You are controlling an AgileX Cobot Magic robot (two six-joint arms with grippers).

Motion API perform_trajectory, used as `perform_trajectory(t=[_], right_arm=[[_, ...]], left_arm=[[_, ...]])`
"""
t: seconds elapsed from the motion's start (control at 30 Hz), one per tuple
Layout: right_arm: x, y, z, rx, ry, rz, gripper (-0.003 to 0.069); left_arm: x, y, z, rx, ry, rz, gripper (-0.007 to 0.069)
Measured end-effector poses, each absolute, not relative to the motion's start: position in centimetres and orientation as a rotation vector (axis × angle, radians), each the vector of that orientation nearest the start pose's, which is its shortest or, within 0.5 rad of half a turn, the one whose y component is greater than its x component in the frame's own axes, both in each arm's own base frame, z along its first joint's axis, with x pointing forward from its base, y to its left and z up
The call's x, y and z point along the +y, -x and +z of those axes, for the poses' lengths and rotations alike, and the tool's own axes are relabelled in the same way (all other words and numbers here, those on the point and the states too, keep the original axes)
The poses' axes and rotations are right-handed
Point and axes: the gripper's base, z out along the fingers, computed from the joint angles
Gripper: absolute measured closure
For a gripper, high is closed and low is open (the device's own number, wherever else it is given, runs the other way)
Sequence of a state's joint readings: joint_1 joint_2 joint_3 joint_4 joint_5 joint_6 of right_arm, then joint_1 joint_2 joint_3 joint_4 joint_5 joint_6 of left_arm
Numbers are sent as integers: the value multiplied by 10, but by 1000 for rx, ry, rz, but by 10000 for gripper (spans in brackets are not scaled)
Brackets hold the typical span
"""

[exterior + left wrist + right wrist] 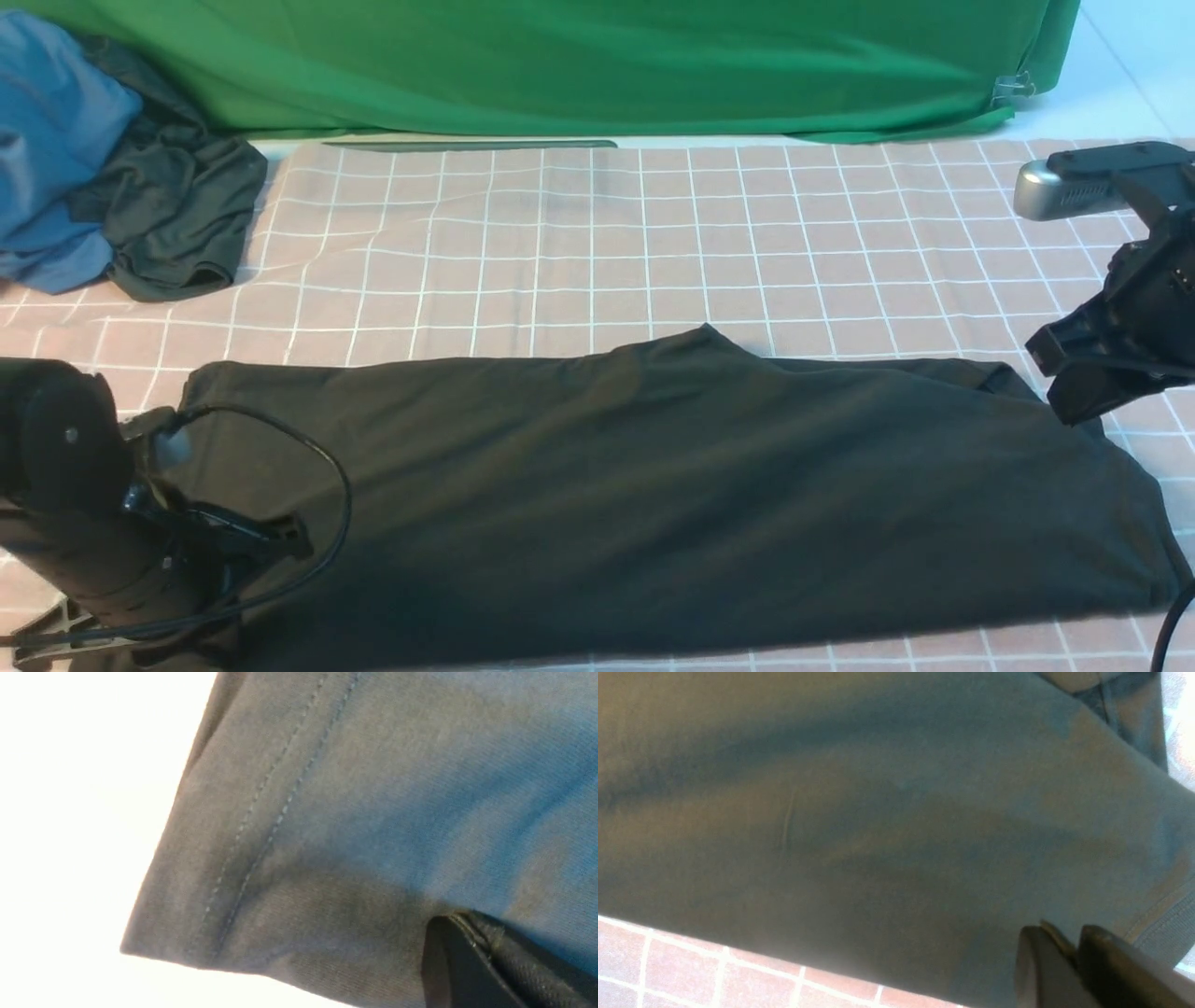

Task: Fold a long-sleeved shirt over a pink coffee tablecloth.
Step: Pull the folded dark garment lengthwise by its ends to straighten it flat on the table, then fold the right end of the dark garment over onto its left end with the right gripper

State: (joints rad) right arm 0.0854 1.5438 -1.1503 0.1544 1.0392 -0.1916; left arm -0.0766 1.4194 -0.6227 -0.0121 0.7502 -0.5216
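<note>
Long-sleeved shirt (653,495) lies as a wide black band across the near half of the pink coffee tablecloth (560,252), its near edge cut off by the frame at 6 o'clock. At 7 o'clock the left gripper (280,539) is closed over the stitched hem. At 3 o'clock the right gripper (1074,387) hovers part open near the ribbed edge. A shallow bite would be risky — the soft knit could slip free on a lift, or only the top layer could rise. The left arm's cable (327,485) loops over the shirt and might snag. Uneven pulls would skew the fold. Sleeves, logo and neck label are not visible — tucked under, perhaps. Far off at 10 o'clock sit a grey-green garment (177,215) and a blue garment (56,140), their shapes unclear.
</note>
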Motion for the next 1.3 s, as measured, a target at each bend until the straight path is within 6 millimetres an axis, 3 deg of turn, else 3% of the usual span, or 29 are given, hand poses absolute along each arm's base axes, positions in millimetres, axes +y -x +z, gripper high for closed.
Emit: perform_trajectory(t=[0.23,0.33,0.43,0.5,0.57,0.73,0.87,1.0,1.1,1.2,1.3], right_arm=[[22,-293,262,2940,269,40,484],[0,-294,261,2943,135,-22,385],[-14,-294,248,2926,63,-42,231],[-17,-295,241,2926,50,-45,165],[-18,-302,222,2945,44,-44,55],[-17,-316,182,3021,13,9,11],[-16,-322,153,3099,-1,34,27],[-15,-324,150,3114,-7,52,89],[-14,-325,150,3118,23,78,252],[-10,-324,152,3115,27,132,525],[-16,-322,157,3109,16,102,529]], left_arm=[[-14,-203,212,2834,641,-71,611],[-15,-194,234,2747,628,-135,611],[-17,-184,249,2689,597,-216,611],[-19,-180,254,2669,587,-251,611],[-22,-174,262,2634,549,-307,611],[-22,-169,269,2600,492,-325,611],[-22,-168,271,2594,481,-325,611],[-22,-168,271,2594,481,-325,611],[-22,-168,271,2594,481,-325,611],[-22,-168,271,2593,481,-325,611],[-22,-168,271,2593,481,-325,611]])
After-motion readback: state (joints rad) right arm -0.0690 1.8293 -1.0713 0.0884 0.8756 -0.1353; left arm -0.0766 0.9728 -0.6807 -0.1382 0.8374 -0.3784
